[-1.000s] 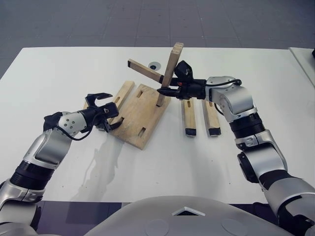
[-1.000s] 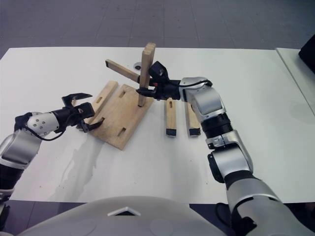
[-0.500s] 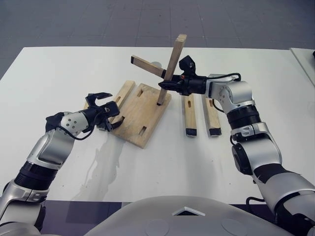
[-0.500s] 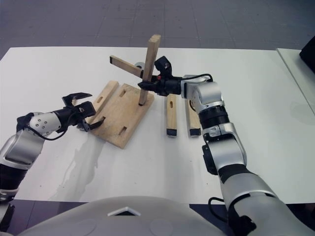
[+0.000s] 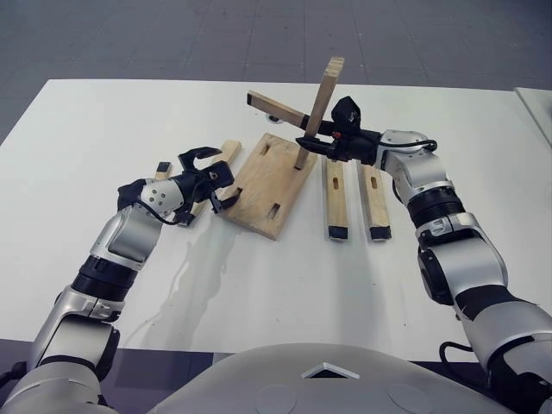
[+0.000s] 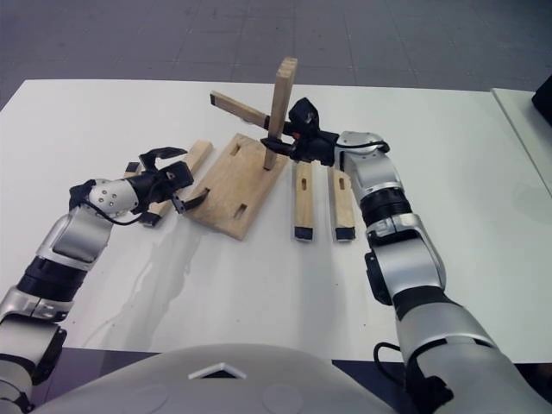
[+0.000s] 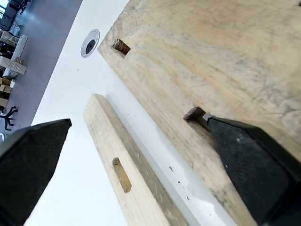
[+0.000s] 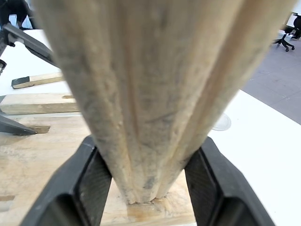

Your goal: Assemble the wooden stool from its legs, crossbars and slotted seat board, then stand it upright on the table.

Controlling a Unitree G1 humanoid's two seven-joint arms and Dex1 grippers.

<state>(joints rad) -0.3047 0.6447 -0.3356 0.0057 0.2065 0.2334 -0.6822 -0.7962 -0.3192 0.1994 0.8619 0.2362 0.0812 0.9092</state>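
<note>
The slotted seat board (image 5: pixel 267 185) lies flat on the table. My right gripper (image 5: pixel 309 143) is shut on a wooden leg (image 5: pixel 319 103) that stands nearly upright, its lower end meeting the board's far right corner. A crossbar (image 5: pixel 274 108) sticks out from that leg toward the left. In the right wrist view the fingers (image 8: pixel 89 183) clamp the leg (image 8: pixel 155 94) just above the board (image 8: pixel 42 160). My left gripper (image 5: pixel 210 179) is open at the board's left edge. It straddles a loose leg (image 7: pixel 124 174) and the board's rim (image 7: pixel 225 61), with one fingertip (image 7: pixel 244 160) touching the rim by a slot.
Two more legs (image 5: pixel 335 198) (image 5: pixel 373 200) lie side by side right of the board. A round cable hole (image 7: pixel 89 42) sits in the table beyond the board. The white table has wide free room in front and at both sides.
The left gripper moved right and away, up to the board's left edge, and the board slid and turned to the right. The right gripper carried the upright leg right and farther back.
</note>
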